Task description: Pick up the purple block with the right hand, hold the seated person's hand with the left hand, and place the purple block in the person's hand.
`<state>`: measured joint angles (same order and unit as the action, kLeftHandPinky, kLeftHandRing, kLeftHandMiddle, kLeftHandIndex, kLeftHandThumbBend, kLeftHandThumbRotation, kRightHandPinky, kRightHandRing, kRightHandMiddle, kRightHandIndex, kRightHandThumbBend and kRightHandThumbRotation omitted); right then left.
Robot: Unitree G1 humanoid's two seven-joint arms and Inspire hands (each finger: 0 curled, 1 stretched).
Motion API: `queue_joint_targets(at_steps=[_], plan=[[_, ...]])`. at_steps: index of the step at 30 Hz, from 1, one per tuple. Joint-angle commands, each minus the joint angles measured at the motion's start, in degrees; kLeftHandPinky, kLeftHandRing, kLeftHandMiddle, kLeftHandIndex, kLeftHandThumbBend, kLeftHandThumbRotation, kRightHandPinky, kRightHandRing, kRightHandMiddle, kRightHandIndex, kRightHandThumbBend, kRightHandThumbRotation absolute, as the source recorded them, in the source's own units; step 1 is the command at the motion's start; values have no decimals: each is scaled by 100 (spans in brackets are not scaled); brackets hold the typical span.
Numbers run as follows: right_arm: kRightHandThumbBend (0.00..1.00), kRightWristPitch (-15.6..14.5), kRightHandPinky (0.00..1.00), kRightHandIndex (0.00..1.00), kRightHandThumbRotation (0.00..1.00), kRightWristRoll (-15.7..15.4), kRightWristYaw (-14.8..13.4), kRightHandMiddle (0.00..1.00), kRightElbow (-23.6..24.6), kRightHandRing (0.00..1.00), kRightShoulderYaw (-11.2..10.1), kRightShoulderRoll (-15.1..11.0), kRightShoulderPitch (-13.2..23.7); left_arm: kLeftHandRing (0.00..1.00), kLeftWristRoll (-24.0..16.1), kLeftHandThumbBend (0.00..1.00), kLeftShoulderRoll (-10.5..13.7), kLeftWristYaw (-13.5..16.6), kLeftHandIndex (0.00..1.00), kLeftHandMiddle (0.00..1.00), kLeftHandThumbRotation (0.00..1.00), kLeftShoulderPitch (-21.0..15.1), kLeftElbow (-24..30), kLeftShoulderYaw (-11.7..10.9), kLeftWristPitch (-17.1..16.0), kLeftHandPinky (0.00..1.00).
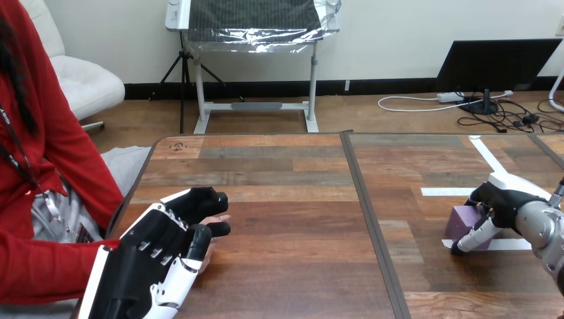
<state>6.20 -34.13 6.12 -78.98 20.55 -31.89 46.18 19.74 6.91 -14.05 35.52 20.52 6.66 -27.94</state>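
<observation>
open table (292,219) runs from the purple block (464,220) toward nine o'clock, ending at the left hand (156,256) held open near the person's hand (215,221).

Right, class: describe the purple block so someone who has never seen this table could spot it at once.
Start at the wooden table and cross the dark seam to its right half. There, beside white tape strips, the robot's right hand curls over a small purple block. It is the only purple thing on the table.
</observation>
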Motion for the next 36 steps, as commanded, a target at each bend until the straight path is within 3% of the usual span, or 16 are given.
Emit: queue_joint_targets(at_steps=[1, 36], plan=[[69, 84, 64, 63, 0, 96, -133, 68, 95, 67, -86, 40, 142, 76, 27, 36, -125, -29, 66, 71, 37, -452, 94, -105, -80, 67], [74, -128, 47, 56, 0, 115, -66, 56, 87, 51, -115, 96, 215, 75, 131, 36, -121, -106, 65, 71, 36, -490, 95, -126, -58, 63]])
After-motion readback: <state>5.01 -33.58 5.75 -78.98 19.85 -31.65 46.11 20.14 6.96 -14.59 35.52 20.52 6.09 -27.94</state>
